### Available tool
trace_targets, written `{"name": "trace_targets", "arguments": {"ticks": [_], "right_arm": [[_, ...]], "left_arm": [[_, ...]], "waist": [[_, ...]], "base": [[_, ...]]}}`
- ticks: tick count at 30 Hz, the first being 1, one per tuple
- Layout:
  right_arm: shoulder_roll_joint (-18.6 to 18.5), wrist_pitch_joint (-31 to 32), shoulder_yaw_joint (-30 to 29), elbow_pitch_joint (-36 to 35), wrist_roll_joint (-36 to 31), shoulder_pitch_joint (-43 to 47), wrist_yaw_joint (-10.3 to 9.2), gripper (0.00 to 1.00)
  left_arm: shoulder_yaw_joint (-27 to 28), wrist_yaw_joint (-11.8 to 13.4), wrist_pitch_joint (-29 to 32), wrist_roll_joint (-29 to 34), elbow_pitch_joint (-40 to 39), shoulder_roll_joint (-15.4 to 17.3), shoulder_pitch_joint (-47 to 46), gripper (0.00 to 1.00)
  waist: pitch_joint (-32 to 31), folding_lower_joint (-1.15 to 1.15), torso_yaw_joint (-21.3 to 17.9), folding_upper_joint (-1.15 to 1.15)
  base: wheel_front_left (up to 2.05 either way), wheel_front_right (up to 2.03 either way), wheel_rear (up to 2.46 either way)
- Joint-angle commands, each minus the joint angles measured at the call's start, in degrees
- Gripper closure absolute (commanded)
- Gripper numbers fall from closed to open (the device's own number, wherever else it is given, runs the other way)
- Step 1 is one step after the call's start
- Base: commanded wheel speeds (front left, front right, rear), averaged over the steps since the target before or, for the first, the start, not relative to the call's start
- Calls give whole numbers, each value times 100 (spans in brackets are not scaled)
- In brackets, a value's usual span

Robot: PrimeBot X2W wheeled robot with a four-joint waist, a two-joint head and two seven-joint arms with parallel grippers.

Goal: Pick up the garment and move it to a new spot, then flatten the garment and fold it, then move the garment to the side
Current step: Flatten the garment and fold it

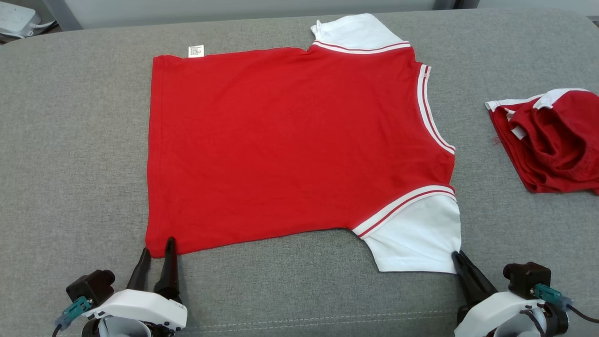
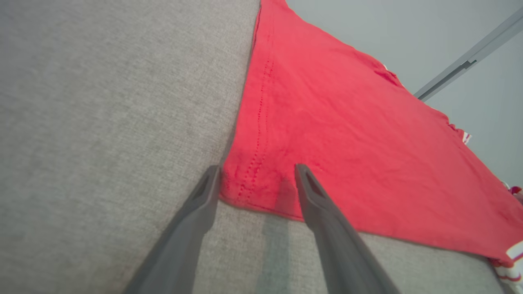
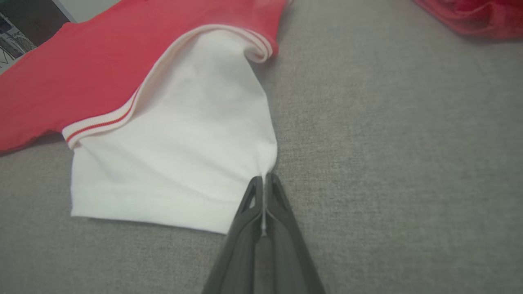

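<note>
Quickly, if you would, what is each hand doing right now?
Left hand: open, straddling the red shirt's hem corner.
Right hand: closed on the shirt's white sleeve edge.

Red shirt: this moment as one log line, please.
shirt: flat on cushion | left gripper: open at hem corner | right gripper: shut on white sleeve

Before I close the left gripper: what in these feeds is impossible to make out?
Label: head view, print too small to read.
Second red garment: head view, cut off by the right edge.
Left gripper: left wrist view, open at the shirt hem corner; contact with cloth unclear.
Right gripper: right wrist view, shut on the white sleeve; its fingers hide how much cloth is pinched.
</note>
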Motion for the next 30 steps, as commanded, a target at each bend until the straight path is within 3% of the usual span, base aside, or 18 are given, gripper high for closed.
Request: {"name": "trace_targets", "arguments": {"ticks": [1,9,13,22,30], "right_arm": [[-104,15,181,-102,16,-101,-32,100],[-303,15,553,-342,223,-219,-32,100],[-556,228,1036,-639,564,-293,-32,100],[-1605,1426,1920,-1644,1690,-286,-32,100],[-2321,2553,2332,-2582,2615,-126,-32,100]], "left_arm": [[141,7,-6,-60,22,143,-140,100],[-18,7,-6,-32,78,307,-210,100],[-33,7,-6,122,-45,426,-183,100],[-73,7,-6,437,135,615,-46,100],[-292,7,-6,510,573,894,-138,100]], "waist": [[-2,0,3,0],[-13,0,-17,0],[-81,0,-28,0],[-400,0,12,0],[-627,0,54,0]], "base": [[0,0,0],[0,0,0],[0,0,0],[0,0,0],[0,0,0]]}}
